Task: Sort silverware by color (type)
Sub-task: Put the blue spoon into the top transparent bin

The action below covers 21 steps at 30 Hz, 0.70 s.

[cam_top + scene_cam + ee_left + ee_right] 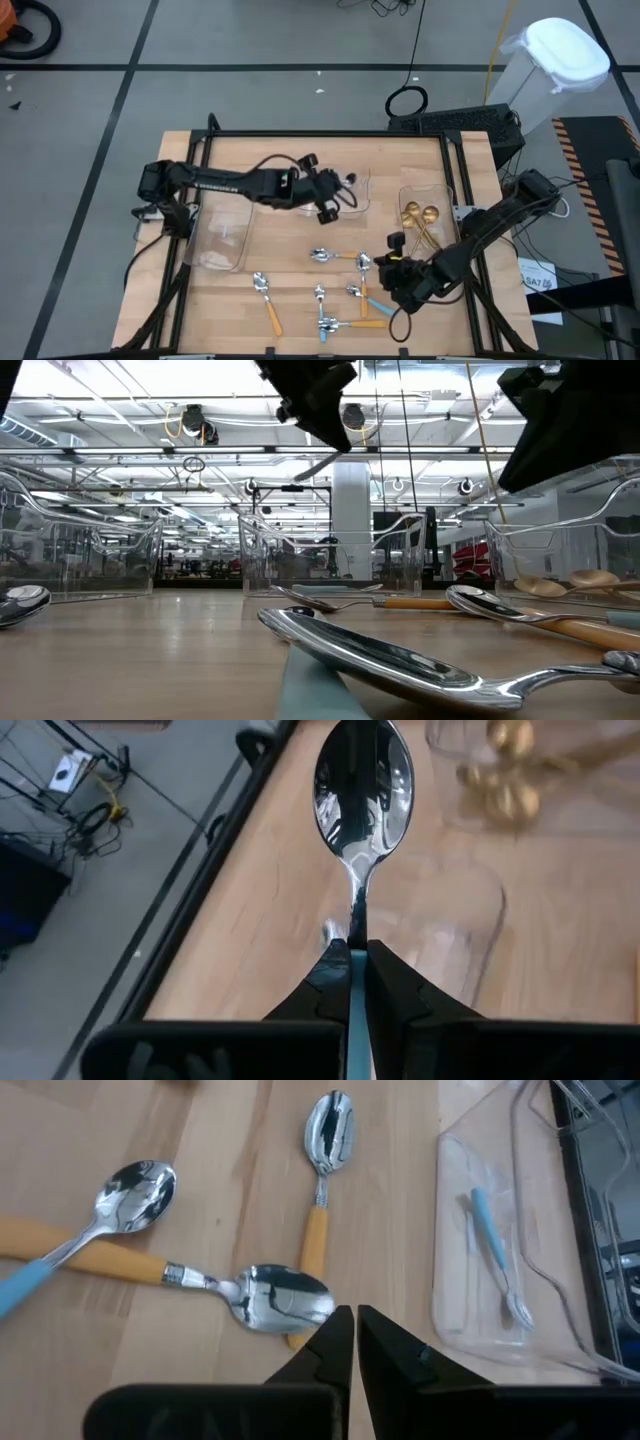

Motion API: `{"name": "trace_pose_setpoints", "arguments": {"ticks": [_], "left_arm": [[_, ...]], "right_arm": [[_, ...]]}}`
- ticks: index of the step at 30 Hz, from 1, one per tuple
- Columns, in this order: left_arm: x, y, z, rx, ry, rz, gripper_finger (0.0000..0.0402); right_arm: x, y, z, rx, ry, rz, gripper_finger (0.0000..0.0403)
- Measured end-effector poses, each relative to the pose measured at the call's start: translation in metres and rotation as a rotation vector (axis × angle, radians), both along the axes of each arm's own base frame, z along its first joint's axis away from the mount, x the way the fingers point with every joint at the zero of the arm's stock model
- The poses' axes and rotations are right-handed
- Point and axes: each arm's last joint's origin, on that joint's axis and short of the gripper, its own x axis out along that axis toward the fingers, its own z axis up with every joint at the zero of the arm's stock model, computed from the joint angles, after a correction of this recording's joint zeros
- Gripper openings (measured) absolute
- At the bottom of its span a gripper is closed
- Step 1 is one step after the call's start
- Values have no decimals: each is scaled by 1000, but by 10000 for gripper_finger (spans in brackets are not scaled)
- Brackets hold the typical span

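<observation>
My left gripper (330, 208) reaches from the table's left to above the middle clear tray (360, 195) and is shut on a blue-handled spoon (363, 790). My right gripper (397, 272) hangs shut and holding nothing above the loose spoons at the near right; an orange-handled spoon (285, 1295) lies flat just below it. More orange-handled spoons (266, 300) and blue-handled spoons (376, 306) lie flat on the wood. Gold spoons (420, 215) rest in the right tray (440, 195). In the right wrist view, a blue-handled spoon (495, 1245) lies in a clear tray (450, 1310). My left gripper pinches the spoon's blue handle (357, 1012) between its two fingers. The spoon runs along the fingers, its silver bowl sticking out ahead of them. The fingers come from the table's left, slanting down. The spoon is lifted clear, above the wood and the tray.
A third clear tray (220, 235) stands at the table's left. Black rails (330, 135) frame the tabletop. Beyond the far right corner stand a white bin (555, 60) and a dark box (470, 125). Bare wood shows between the left tray and the loose spoons.
</observation>
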Motion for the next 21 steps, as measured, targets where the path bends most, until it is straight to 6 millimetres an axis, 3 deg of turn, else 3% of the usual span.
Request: {"name": "trace_pose_setpoints", "arguments": {"ticks": [5, 9, 16, 21], "left_arm": [[12, 17, -11, -23, -14, -23, 10], [21, 29, -37, -22, 65, -13, 10], [32, 47, -78, -34, 173, 30, 10], [34, 56, -92, -56, 203, 37, 10]], "right_arm": [[-10, -2, 16, 31, -43, 11, 13], [-14, -6, 25, -4, -75, 9, 13], [-18, -10, 27, -32, -78, -18, 13], [-18, -11, 27, -38, -74, -17, 13]]}}
